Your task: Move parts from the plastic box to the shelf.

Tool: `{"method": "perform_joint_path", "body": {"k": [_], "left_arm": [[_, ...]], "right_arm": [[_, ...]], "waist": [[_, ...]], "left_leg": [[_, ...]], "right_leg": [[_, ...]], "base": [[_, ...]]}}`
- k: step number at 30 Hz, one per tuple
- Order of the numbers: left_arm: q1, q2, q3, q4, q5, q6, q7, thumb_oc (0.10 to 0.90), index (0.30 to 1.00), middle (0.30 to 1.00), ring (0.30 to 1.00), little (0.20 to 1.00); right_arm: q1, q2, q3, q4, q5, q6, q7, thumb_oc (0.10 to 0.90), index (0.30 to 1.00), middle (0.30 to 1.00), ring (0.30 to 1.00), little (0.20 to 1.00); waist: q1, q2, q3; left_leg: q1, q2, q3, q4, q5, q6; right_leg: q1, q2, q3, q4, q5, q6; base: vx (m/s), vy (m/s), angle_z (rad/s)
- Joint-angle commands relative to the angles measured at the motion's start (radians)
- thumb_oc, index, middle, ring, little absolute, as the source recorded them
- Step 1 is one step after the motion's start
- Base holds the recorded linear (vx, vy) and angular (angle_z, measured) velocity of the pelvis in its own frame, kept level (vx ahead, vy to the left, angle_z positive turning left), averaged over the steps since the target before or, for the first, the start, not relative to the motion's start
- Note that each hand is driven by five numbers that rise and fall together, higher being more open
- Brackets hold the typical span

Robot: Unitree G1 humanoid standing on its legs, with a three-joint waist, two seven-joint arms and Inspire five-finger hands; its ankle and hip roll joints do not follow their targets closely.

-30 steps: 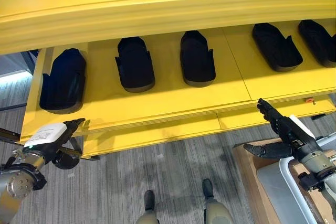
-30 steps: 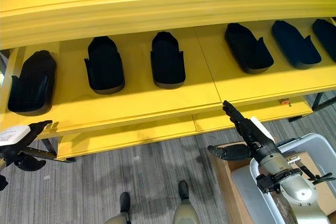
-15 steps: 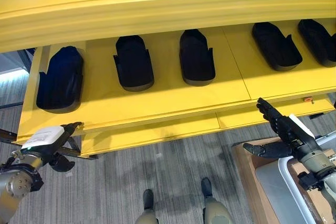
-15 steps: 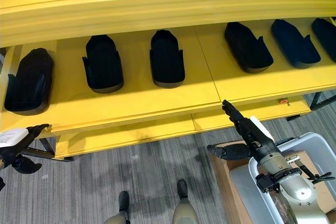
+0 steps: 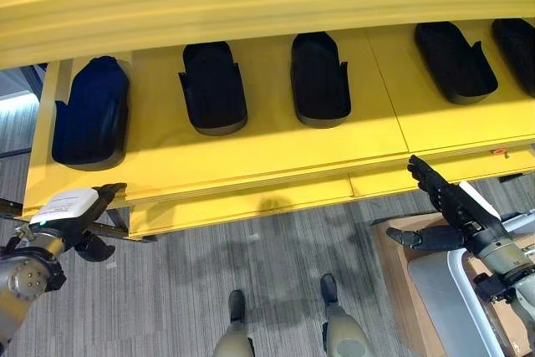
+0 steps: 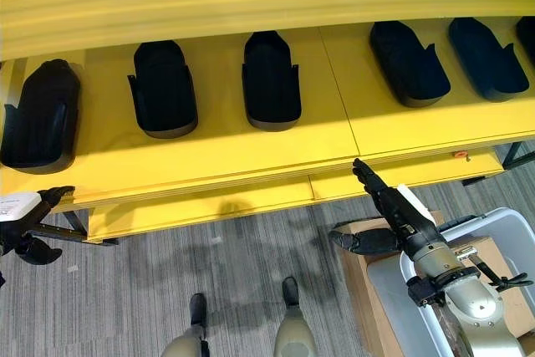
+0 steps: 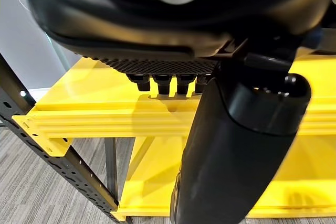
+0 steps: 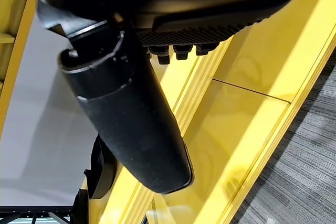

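The yellow shelf carries a row of black parts, long axes running front to back, while the plastic box sits below its right end — nearest the right hand, fingers straight and empty, as is the left hand.

Grey striped carpet below; a brown cardboard box (lower right) stands on it.

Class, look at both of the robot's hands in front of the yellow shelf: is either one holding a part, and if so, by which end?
Nothing is held. The left hand and the right hand are both open and empty in front of the shelf.
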Motion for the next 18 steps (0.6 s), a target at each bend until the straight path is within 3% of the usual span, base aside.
{"method": "perform_joint_path", "body": {"k": [1,18], "left_arm": [[-0.094,0.141,0.068,0.058,0.02,0.008,0.05,0.9,1.0,1.0,1.0,1.0],[-0.264,0.193,-0.06,0.178,0.042,0.022,0.054,0.9,1.0,1.0,1.0,1.0]], "right_arm": [[-0.09,-0.018,-0.084,-0.12,0.019,-0.115,-0.024,0.9,1.0,1.0,1.0,1.0],[-0.086,-0.03,-0.082,-0.127,0.025,-0.119,-0.024,0.9,1.0,1.0,1.0,1.0]], "waist": [[-0.003,-0.034,-0.016],[-0.021,-0.039,-0.008]], "left_leg": [[0.082,0.012,0.057,0.115,-0.205,0.067],[0.047,0.009,0.063,0.163,-0.224,0.069]], "right_leg": [[-0.106,-0.093,0.046,0.125,-0.014,0.07],[-0.125,-0.098,0.059,0.13,-0.01,0.072]], "base": [[0.0,0.0,0.0],[0.0,0.0,0.0]]}}
